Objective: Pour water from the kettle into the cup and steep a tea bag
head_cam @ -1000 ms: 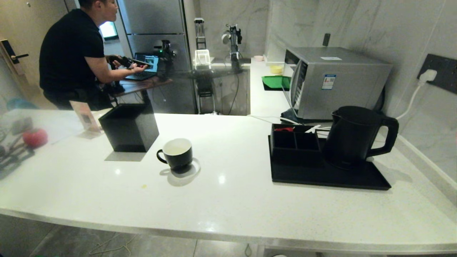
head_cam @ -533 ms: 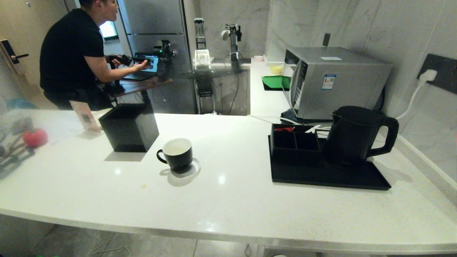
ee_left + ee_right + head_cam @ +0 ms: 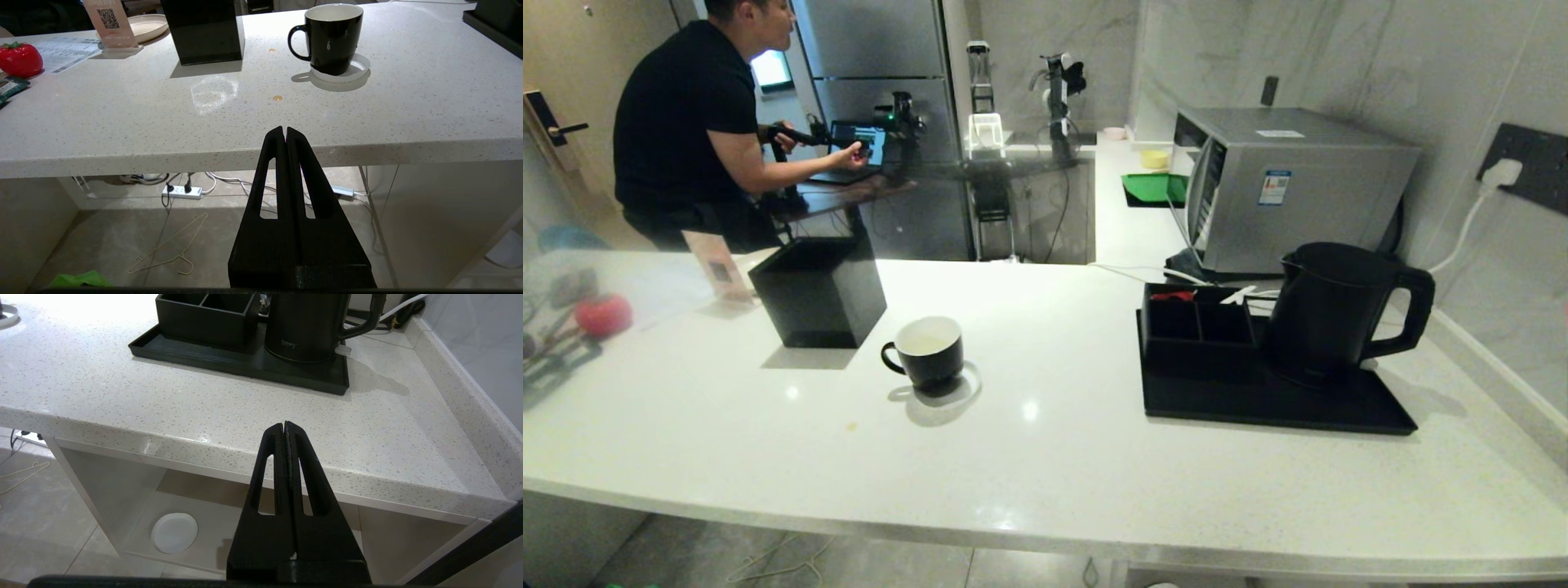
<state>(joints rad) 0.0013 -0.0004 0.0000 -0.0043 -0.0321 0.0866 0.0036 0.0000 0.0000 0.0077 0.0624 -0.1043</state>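
Kettle [image 3: 1327, 314] untouched; left claw [image 3: 284, 130] and right claw [image 3: 284, 424] closed, empty.

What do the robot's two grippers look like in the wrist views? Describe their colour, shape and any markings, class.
Both look alike. The left gripper and the right gripper are matte black, each made of two long fingers that taper to a narrow tip from a broad black base. Each finger has a long slot cut through it. No cables, labels or markings show on either, and the arms behind them are out of view.
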